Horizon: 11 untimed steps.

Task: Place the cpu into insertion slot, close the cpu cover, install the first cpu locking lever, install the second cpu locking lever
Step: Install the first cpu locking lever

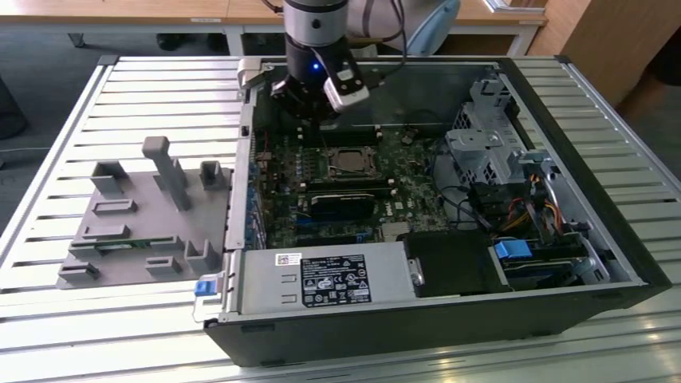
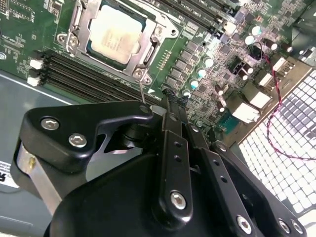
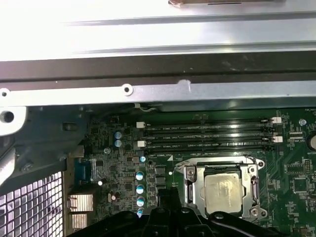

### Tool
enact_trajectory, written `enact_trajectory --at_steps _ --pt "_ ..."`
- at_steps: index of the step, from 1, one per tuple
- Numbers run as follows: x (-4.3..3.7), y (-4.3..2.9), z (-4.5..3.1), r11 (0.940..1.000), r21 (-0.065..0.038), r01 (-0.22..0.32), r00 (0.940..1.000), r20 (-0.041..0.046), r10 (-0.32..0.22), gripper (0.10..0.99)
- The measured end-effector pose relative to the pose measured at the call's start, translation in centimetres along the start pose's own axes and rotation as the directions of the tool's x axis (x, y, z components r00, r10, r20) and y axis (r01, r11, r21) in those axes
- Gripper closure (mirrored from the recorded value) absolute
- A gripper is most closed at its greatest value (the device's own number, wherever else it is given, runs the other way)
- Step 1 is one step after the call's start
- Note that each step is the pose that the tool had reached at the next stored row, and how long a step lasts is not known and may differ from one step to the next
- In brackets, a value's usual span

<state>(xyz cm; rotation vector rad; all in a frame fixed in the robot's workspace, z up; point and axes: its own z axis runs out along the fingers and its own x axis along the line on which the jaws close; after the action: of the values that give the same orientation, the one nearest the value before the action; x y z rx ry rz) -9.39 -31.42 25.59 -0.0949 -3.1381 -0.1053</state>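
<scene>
Fingers [image 2: 170,129] of the gripper [image 2: 174,98] look pinched shut and empty near the insertion slot [image 3: 199,190], where the cpu [image 2: 117,32] sits under the closed cpu cover [image 2: 81,28]; the levers are hard to tell.

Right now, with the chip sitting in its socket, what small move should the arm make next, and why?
Probably a small nudge of the end effector toward the thin lever standing close beside it. The cpu is already seated, the cpu cover lies flat around it, and that lever seems to stick up, not yet latched.
</scene>
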Motion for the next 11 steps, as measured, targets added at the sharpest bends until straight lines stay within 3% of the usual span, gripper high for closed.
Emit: enact_trajectory --at_steps 11 --pt "0.74 1.04 0.21 1.0000 0.000 0.000 1.0000 -0.0001 0.000 0.980"
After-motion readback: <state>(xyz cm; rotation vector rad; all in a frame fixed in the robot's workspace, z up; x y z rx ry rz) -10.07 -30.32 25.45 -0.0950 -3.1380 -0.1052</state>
